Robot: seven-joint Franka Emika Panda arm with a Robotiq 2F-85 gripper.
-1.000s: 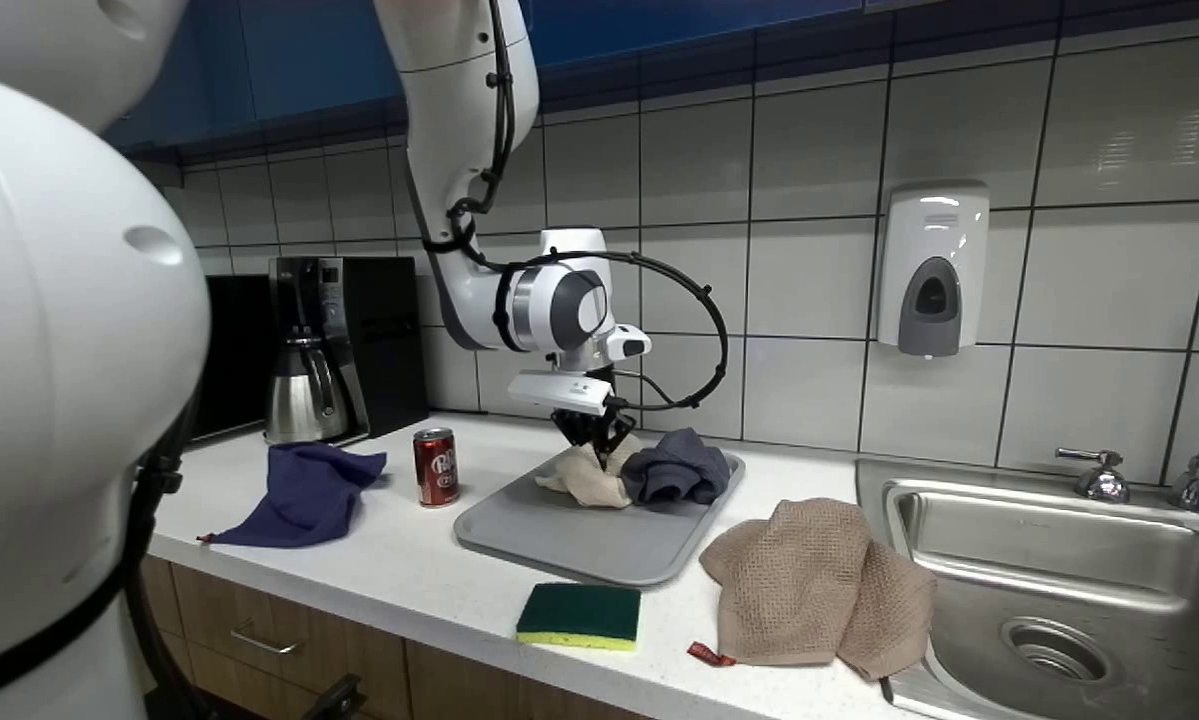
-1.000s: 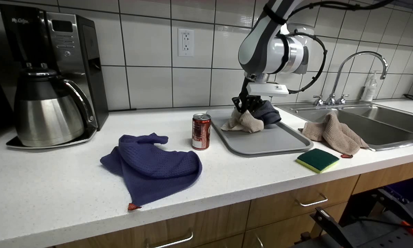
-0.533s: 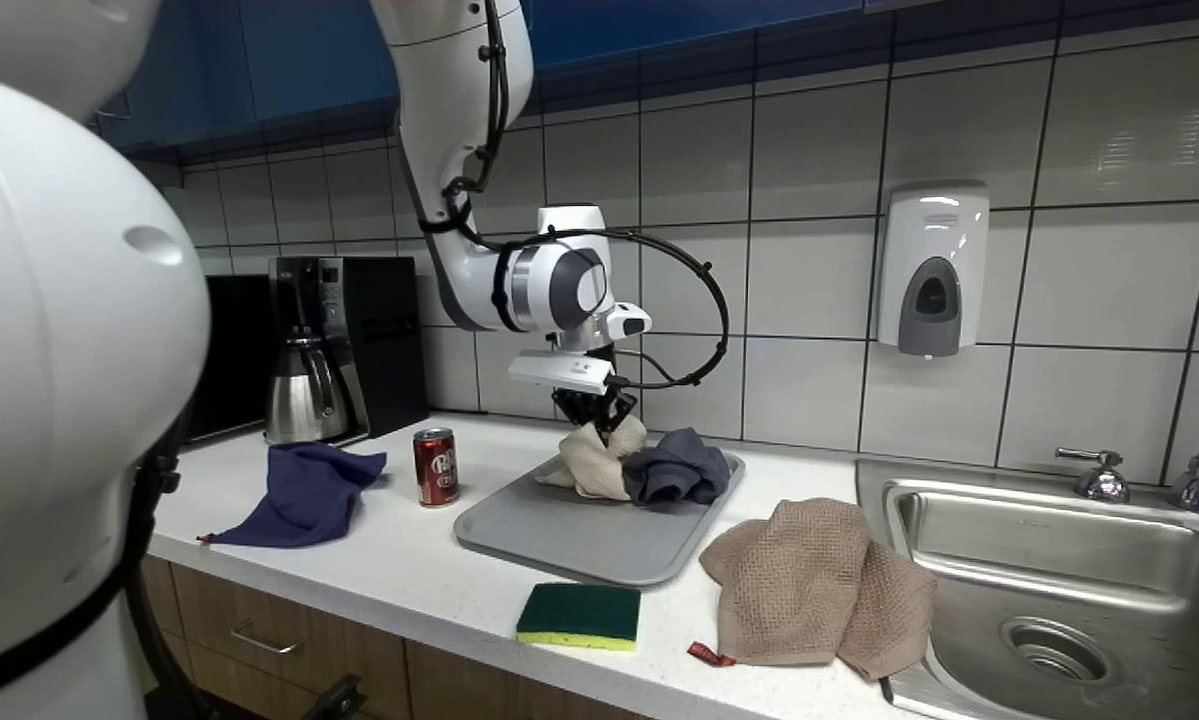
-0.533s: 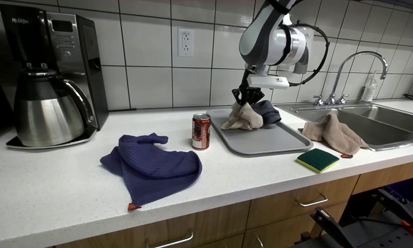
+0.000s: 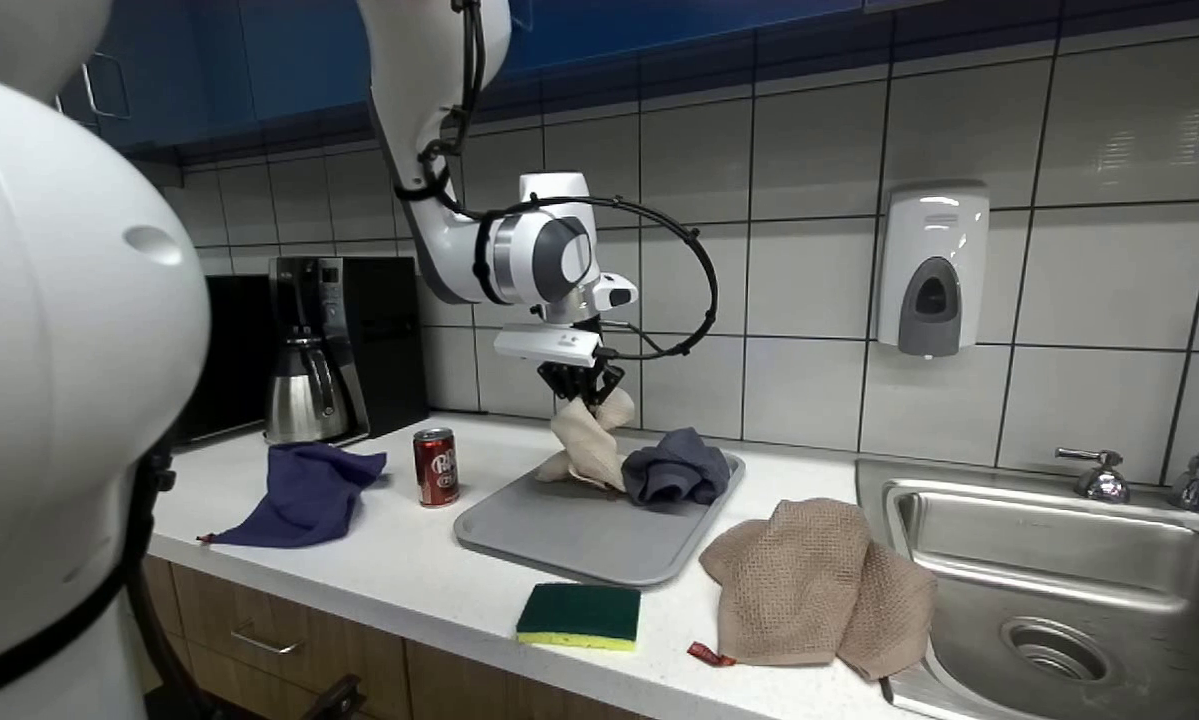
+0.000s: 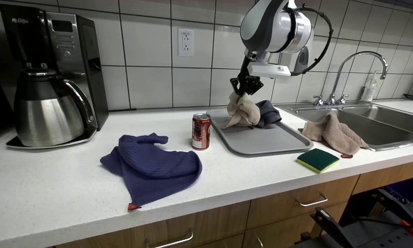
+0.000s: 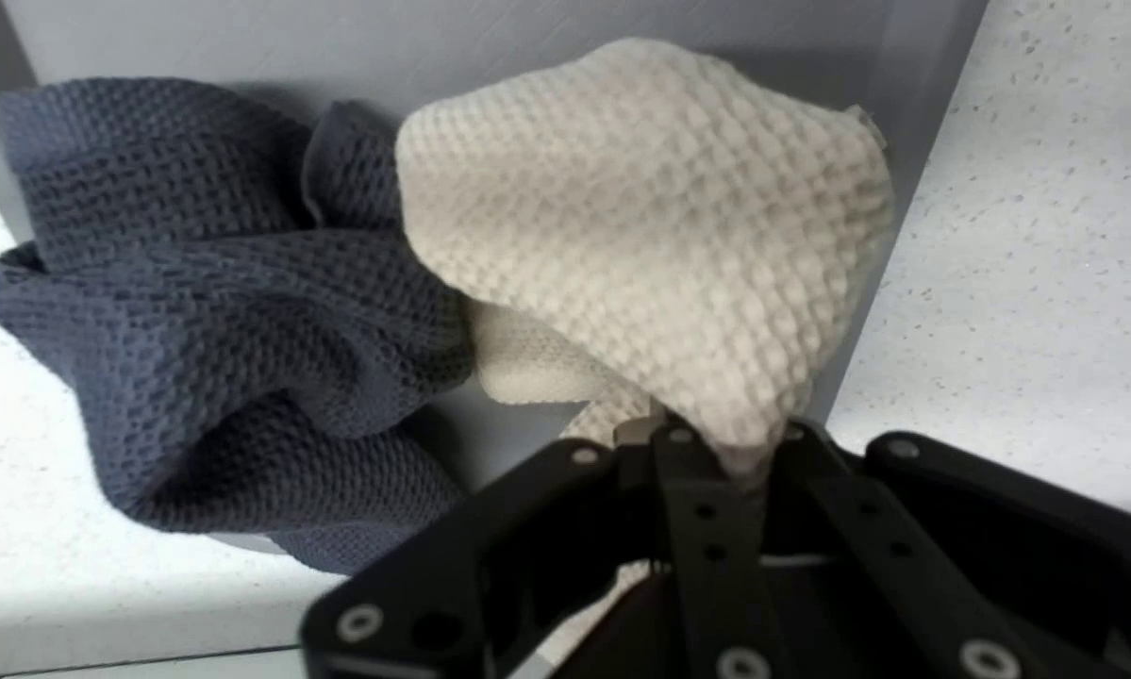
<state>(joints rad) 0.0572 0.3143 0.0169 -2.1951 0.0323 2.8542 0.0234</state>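
My gripper is shut on the upper part of a cream waffle-weave cloth, which hangs bunched below the fingers. The cloth's lower end still seems to rest on the grey tray. In the wrist view, a fold of the cream cloth comes up between the fingertips and hides part of them. A dark grey-blue cloth lies crumpled beside it on the tray. The gripper, cream cloth and dark cloth also show in an exterior view.
A red soda can and a navy cloth lie to one side of the tray. A green-yellow sponge, a brown cloth and a steel sink are on the other. A coffee maker stands by the wall.
My gripper has risen, drawing the top of the cream cloth up with it, so the cloth stands taller. The dark cloth and the tray have stayed in place.
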